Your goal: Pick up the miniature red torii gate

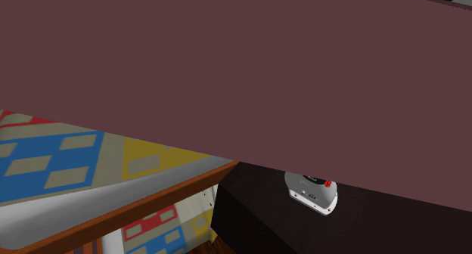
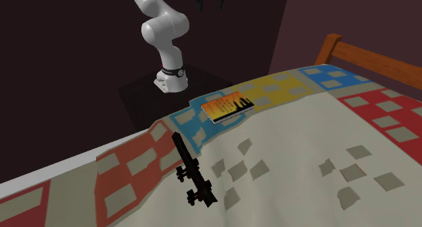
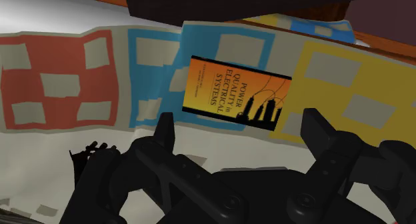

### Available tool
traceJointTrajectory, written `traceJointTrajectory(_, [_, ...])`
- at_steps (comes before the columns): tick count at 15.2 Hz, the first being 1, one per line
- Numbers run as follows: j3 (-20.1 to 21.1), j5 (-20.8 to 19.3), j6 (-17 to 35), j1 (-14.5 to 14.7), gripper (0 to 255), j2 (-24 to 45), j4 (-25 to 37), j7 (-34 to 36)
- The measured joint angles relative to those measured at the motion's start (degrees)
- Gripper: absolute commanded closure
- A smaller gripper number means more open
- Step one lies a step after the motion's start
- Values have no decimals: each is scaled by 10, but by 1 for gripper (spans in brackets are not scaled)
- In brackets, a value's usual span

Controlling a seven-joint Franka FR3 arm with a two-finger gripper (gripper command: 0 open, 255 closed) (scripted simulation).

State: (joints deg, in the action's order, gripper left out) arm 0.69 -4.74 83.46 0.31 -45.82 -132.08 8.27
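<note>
The miniature torii gate [image 2: 193,180] is drawn black, not red: a thin post with crossbars lying flat on the patchwork quilt [image 2: 291,158], near the bed's front in the second exterior view. Part of it shows as a dark shape [image 3: 89,153] beside one finger in the wrist view. My gripper [image 2: 209,0] hangs high above the quilt, well away from the gate. Its two black fingers [image 3: 164,128] stand apart with nothing between them; my gripper [image 3: 241,126] looks down at the quilt.
An orange book [image 2: 228,107] [image 3: 235,91] lies on the quilt near the arm's side of the bed. A wooden bed frame [image 2: 368,57] [image 1: 151,207] runs along the edges. The arm's base [image 1: 312,192] sits on a dark stand [image 2: 169,97]. A maroon wall [image 1: 242,71] blocks the shoulder view.
</note>
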Motion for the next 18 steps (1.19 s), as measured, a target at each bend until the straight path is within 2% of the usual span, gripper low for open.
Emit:
traceJointTrajectory(3, [-7, -9, 18, -5, 0, 15, -2, -5])
traceJointTrajectory(7, [-31, -36, 76, -20, 0, 52, -21, -18])
traceJointTrajectory(18, [-100, -99, 241, -63, 0, 216, -8, -50])
